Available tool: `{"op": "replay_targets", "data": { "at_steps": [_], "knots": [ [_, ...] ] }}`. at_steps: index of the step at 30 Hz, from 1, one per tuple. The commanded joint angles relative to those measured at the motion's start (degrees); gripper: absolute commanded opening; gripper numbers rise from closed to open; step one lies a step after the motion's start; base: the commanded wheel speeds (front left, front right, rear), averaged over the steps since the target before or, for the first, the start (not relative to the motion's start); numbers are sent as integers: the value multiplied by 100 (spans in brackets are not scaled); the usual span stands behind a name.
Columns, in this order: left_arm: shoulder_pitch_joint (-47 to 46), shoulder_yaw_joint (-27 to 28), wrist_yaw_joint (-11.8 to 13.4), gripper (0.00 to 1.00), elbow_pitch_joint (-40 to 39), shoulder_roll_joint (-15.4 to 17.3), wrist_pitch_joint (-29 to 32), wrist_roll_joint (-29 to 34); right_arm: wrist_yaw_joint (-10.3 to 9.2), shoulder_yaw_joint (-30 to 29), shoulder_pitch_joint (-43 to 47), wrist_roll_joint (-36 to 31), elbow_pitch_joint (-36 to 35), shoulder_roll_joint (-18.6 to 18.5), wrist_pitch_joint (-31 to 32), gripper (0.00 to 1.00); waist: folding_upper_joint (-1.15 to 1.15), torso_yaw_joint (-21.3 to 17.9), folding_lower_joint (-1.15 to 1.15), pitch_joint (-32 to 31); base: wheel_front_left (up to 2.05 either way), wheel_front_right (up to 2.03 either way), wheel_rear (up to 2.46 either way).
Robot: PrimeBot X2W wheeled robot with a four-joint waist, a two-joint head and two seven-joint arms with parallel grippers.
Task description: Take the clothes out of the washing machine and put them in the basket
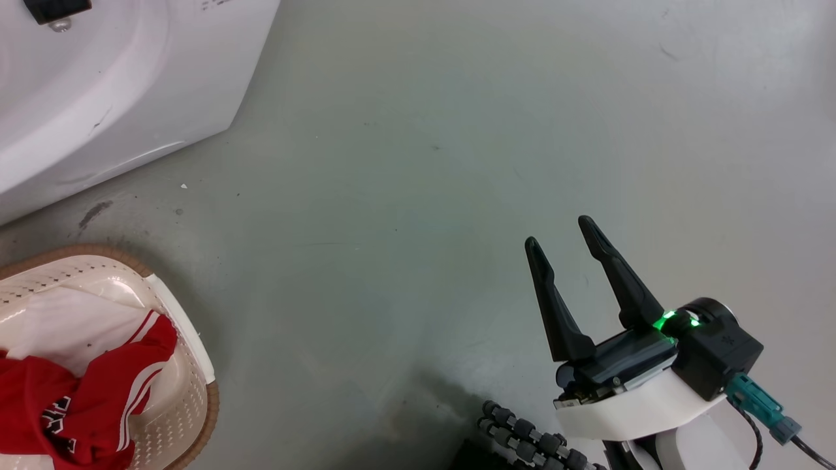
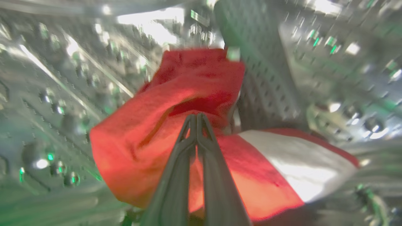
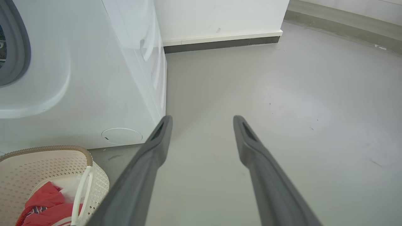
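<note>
Left gripper [image 2: 197, 116] right up at the lens, both dark fingers pressed together, tips meeting with no gap. They meet at a crease in a red garment [image 2: 147, 135], and it looks pinched there, cloth bunched around the tips. Picture's blurred, mind. That garment sits inside the drum [image 2: 263, 81], perforated steel all around it, and a broad white stripe [image 2: 298, 166] runs across its lower right part. Glints of light come off the drum wall on every side.

Over to the right gripper [image 1: 558, 231]: wide open, fingers spread in a V, nothing between them. It hangs above bare grey floor [image 1: 424, 150], a green light glowing at its base, well apart from everything else.

Down at the head view's lower left, the basket [image 1: 199, 365], cream with a brown rim, stands on the floor just in front of the washer [image 1: 130, 98]. Inside it, red clothes [image 1: 91, 398] with white stripe trim are heaped toward the near side, lying over a white piece [image 1: 59, 320]. A white handle [image 3: 82, 194] lies by the rim in the right wrist view. The washer's grey seal [image 3: 19, 47] shows at that view's left edge, a round cap [image 3: 122, 136] sits low on its front, and a white wall [image 3: 220, 15] with dark skirting [image 3: 220, 44] stands behind.
</note>
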Motion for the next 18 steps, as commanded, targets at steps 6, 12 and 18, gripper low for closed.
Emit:
{"op": "replay_targets", "data": {
  "at_steps": [6,12,18],
  "knots": [
    [-29,31,137,0,71,-102,-1151,-53,-4,36,-247,27,65,11,-15,100,0,0,-1,-132,0,0,0],
    [261,143,256,0,398,-425,-2141,-270,-4,-83,-332,-55,74,10,-15,100,0,177,-1,-391,0,0,0],
    [851,311,343,0,719,-800,-3108,-564,-4,-233,-221,-160,156,10,-13,100,0,372,-1,-822,0,0,0]
  ]
}}
